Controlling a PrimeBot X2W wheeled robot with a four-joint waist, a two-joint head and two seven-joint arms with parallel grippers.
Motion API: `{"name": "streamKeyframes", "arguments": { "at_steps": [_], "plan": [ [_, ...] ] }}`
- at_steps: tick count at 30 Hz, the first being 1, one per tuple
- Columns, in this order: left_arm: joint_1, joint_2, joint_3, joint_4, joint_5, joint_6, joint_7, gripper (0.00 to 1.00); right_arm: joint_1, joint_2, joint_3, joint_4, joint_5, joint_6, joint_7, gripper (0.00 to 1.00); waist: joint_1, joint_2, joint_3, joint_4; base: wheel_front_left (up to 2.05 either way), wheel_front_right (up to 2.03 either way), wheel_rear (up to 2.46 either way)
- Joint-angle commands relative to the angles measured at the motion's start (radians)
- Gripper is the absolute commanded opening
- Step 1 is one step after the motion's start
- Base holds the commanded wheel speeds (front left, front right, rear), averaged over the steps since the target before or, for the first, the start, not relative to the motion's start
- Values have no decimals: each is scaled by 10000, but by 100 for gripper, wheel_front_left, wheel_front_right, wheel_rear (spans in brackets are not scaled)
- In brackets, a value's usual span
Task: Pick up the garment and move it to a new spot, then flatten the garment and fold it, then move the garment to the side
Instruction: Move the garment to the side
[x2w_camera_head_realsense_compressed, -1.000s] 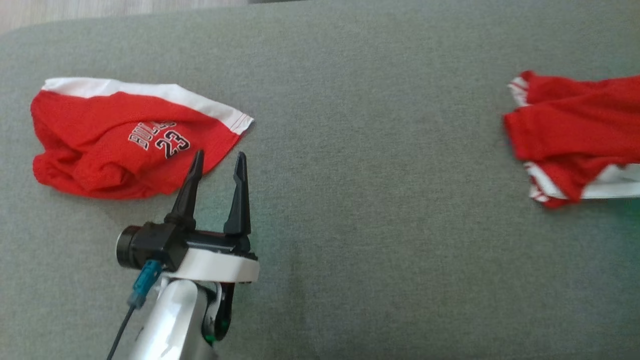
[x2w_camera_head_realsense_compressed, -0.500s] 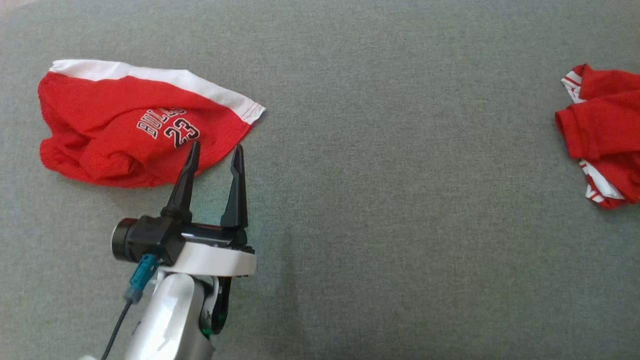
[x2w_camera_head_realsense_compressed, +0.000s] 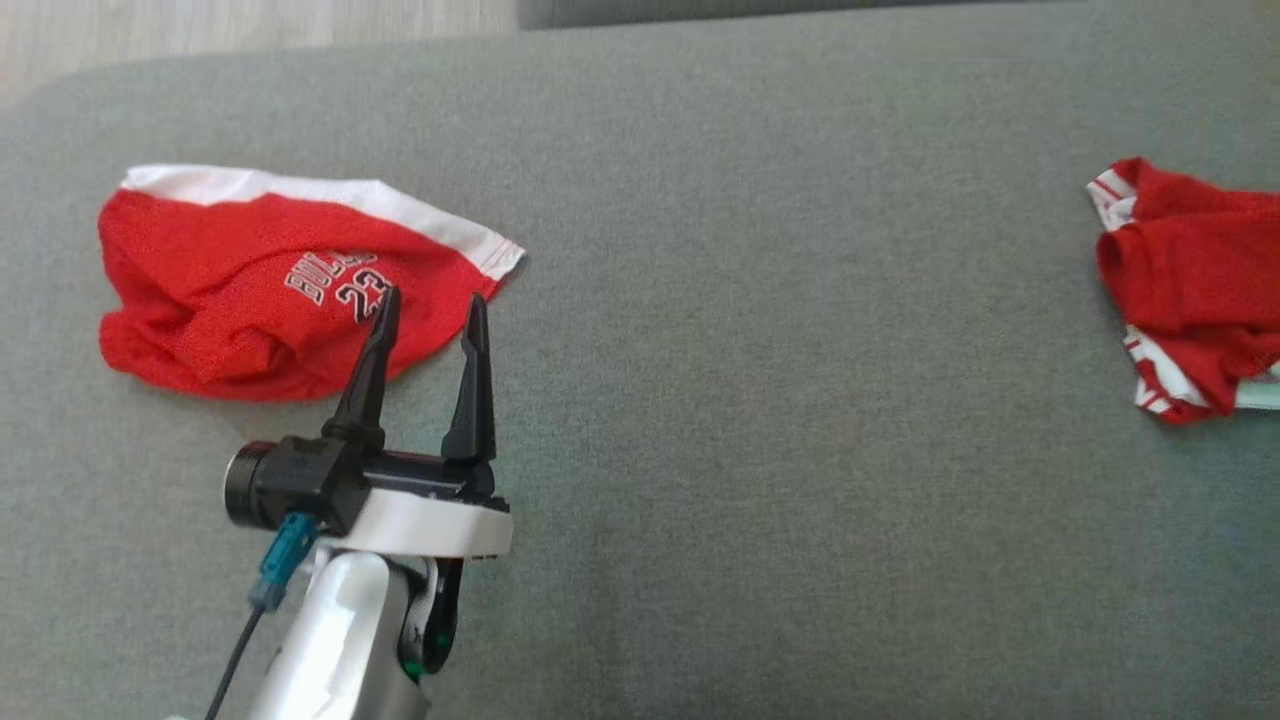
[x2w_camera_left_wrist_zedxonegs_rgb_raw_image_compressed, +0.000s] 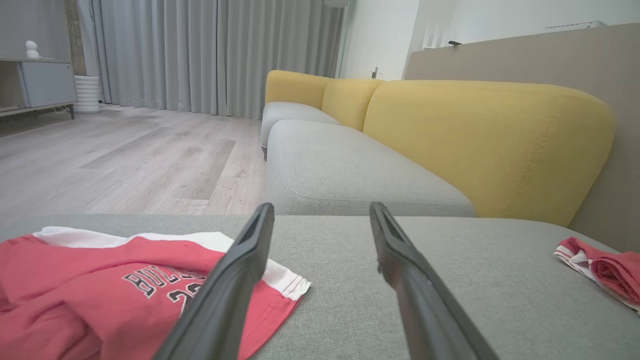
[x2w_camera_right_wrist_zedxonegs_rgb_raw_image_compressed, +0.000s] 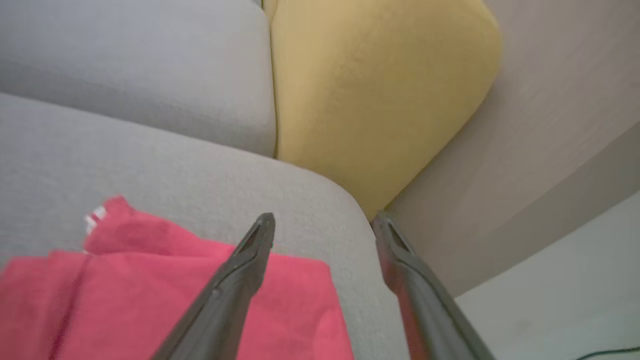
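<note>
One wide gray cushion (x2w_camera_head_realsense_compressed: 760, 400) lies under both pincers and carries both garments. Yellow backrests (x2w_camera_left_wrist_zedxonegs_rgb_raw_image_compressed: 480, 145) rise beyond the fingertips of the left gripper (x2w_camera_head_realsense_compressed: 432, 297), past a second gray seat (x2w_camera_left_wrist_zedxonegs_rgb_raw_image_compressed: 350, 170). Wood floor (x2w_camera_left_wrist_zedxonegs_rgb_raw_image_compressed: 125, 160) lies ahead to that gripper's left.

The printed garment (x2w_camera_head_realsense_compressed: 230, 290) is red with a white band and is rumpled. It lies on the cushion just ahead and left of the left gripper. In the head view the gripper's left fingertip overlaps the lettering; contact cannot be told.

The bundled garment (x2w_camera_head_realsense_compressed: 1190, 270) is red with white trim. It lies well apart to the left gripper's right, beneath and left of the right gripper (x2w_camera_right_wrist_zedxonegs_rgb_raw_image_compressed: 324, 218).

Left gripper: fingers wide apart, nothing between them. Right gripper: fingers wide apart, nothing between them.
</note>
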Motion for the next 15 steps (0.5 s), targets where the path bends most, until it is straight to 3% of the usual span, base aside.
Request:
{"name": "streamKeyframes", "arguments": {
  "at_steps": [1, 8, 9, 10, 11, 15],
  "plan": [
    [-27, 49, 334, -329, -76, 63, -51, 100, 84, 3, 105, -584, 67, -9, -177, 100, 0, 0, -352, -74, 0, 0, 0],
    [544, 49, 413, -410, -276, 192, -51, 100, 783, 1711, 291, -2793, 957, -9, -122, 100, 0, 0, -1515, -42, 0, 0, 0],
    [544, 49, 413, -410, -276, 192, -51, 100, 783, 1711, 291, -2793, 957, -9, -122, 100, 0, 0, -1515, -42, 0, 0, 0],
    [735, 49, 466, -459, -308, 237, -51, 100, 1266, 2247, 407, -3646, 1342, -9, -82, 100, 0, 0, -1754, -20, 0, 0, 0],
    [735, 49, 466, -459, -308, 237, -51, 100, 1266, 2247, 407, -3646, 1342, -9, -82, 100, 0, 0, -1754, -20, 0, 0, 0],
    [1075, 49, 588, -540, -356, 282, -51, 100, 2423, 3297, 623, -5256, 2106, -9, -58, 100, 0, 0, -2077, 38, 0, 0, 0]
  ]
}}
